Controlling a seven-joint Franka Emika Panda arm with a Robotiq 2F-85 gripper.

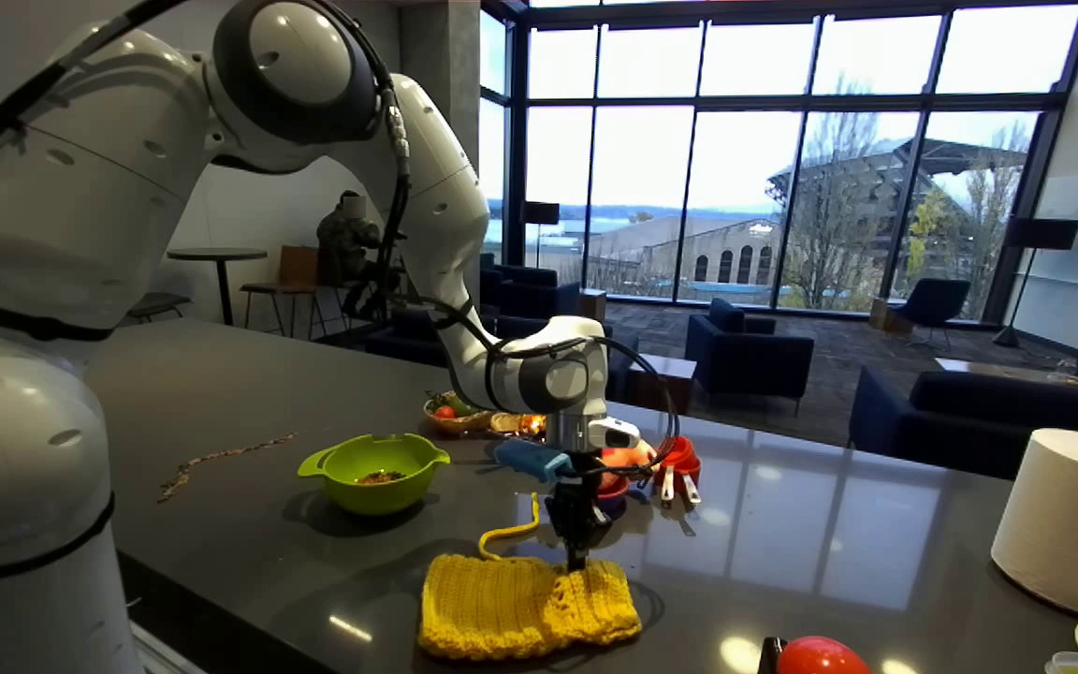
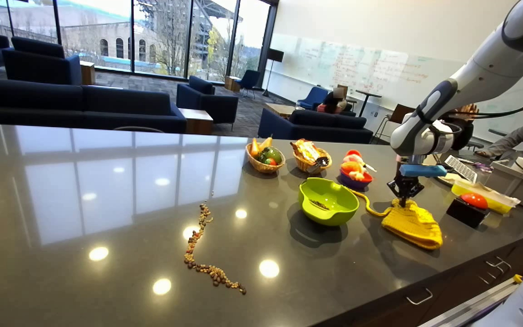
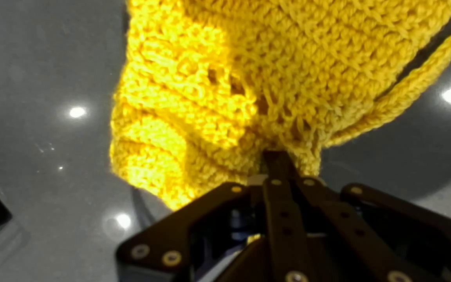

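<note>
A yellow knit pouch (image 1: 492, 608) with a yellow cord (image 1: 513, 532) lies on the dark glossy counter; it shows in both exterior views (image 2: 418, 225). In the wrist view the pouch (image 3: 319, 51) fills the upper middle, with its cord at the right. My gripper (image 1: 576, 562) points straight down at the pouch's gathered edge. In the wrist view the fingers (image 3: 278, 158) are together, their tips against the knit, which bunches beside them. I cannot tell whether any fabric is pinched between them. The underside of the pouch is hidden.
A green bowl (image 2: 334, 219) with small bits inside stands beside the pouch. A trail of beans (image 2: 193, 254) lies farther off. A fruit basket (image 2: 265, 170), another basket (image 2: 309, 167), a purple bowl (image 2: 357, 183), a red-domed black box (image 2: 466, 213) and a paper towel roll (image 1: 1063, 524) stand around.
</note>
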